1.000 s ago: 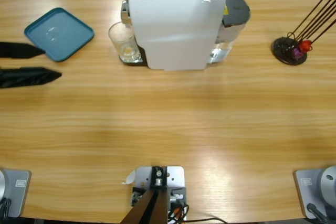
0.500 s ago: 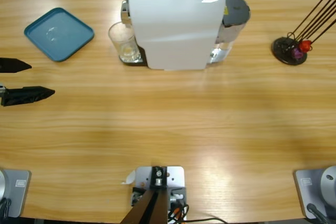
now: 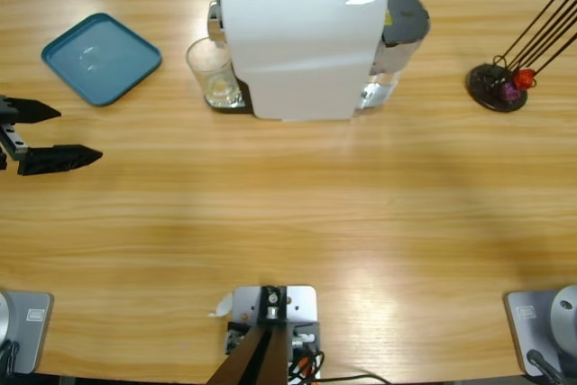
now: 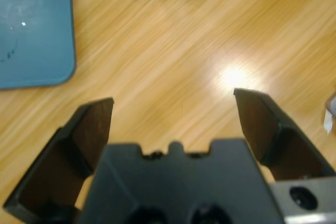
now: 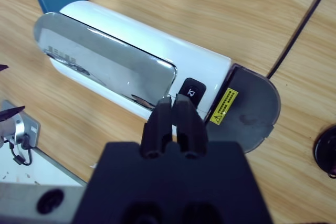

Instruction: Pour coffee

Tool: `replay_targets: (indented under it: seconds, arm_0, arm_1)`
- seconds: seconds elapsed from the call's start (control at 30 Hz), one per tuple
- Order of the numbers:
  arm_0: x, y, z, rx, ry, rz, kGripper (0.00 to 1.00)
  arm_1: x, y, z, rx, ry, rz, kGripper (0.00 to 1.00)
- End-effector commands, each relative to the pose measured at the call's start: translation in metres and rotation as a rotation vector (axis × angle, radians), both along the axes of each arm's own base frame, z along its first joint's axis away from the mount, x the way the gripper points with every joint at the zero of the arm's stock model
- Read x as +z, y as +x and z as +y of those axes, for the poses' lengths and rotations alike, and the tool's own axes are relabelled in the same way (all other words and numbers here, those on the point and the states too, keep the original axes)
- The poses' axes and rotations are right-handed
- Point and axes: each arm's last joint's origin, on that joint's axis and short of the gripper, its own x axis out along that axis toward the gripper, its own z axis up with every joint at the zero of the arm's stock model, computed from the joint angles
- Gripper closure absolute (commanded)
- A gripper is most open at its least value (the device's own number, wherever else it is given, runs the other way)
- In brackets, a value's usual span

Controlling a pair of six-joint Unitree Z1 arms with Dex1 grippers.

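High view showed the left gripper (image 3: 72, 135) spread wide and empty at the table's edge, the blue tray (image 3: 101, 57) just beyond it. The glass tumbler (image 3: 214, 73) — no coffee inside — stood farther ahead under the coffee machine (image 3: 297, 38). The right gripper (image 5: 177, 111), clenched on nothing, hovered above the machine's button (image 5: 191, 89). Brewing seemed the step; pressing down comes next.

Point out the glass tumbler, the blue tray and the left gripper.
glass tumbler (image 3: 213, 72): high view, inside its rim.
blue tray (image 3: 101, 58): high view, middle of its flat floor.
left gripper (image 4: 173, 111): left wrist view, gap midway between its open jaw tips.
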Motion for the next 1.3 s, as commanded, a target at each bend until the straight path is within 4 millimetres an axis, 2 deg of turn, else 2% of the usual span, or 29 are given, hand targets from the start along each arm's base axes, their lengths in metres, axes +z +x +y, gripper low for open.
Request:
replay_targets:
  seconds: [0.03,0.57,0.87,0.97,1.1,1.13,1.17,1.2,1.23,1.3]
  arm_0:
    - [-0.010,0.005,-0.005,0.012,-0.015,-0.008,0.000]
    - [-0.014,0.007,-0.006,0.012,-0.010,-0.002,0.000]
    - [-0.014,0.007,-0.006,0.013,-0.009,-0.004,0.000]
    - [-0.014,0.007,-0.006,0.013,-0.009,-0.004,0.000]
    - [-0.013,0.006,-0.005,0.013,-0.014,-0.011,0.000]
    - [-0.013,0.006,-0.005,0.013,-0.014,-0.012,0.000]
    - [-0.013,0.005,-0.005,0.013,-0.015,-0.013,0.000]
    - [-0.013,0.005,-0.005,0.013,-0.016,-0.014,0.000]
    - [-0.013,0.005,-0.005,0.013,-0.016,-0.014,0.000]
    - [-0.013,0.005,-0.005,0.013,-0.015,-0.014,0.000]
  arm_1:
    - [-0.031,0.022,0.001,-0.035,-0.075,0.065,1.000]
    - [-0.048,0.026,0.002,-0.026,-0.105,0.112,1.000]
    - [-0.049,0.024,0.000,-0.029,-0.118,0.110,1.000]
    - [-0.040,0.023,-0.001,-0.026,-0.104,0.084,1.000]
    - [0.021,-0.004,-0.011,0.043,0.013,-0.074,1.000]
    - [0.032,-0.013,-0.014,0.065,0.040,-0.101,0.803]
    - [0.039,-0.019,-0.015,0.081,0.058,-0.116,0.355]
    - [0.043,-0.025,-0.016,0.095,0.063,-0.129,0.087]
    - [0.043,-0.027,-0.017,0.100,0.059,-0.129,0.006]
    - [0.041,-0.028,-0.015,0.101,0.048,-0.124,0.000]
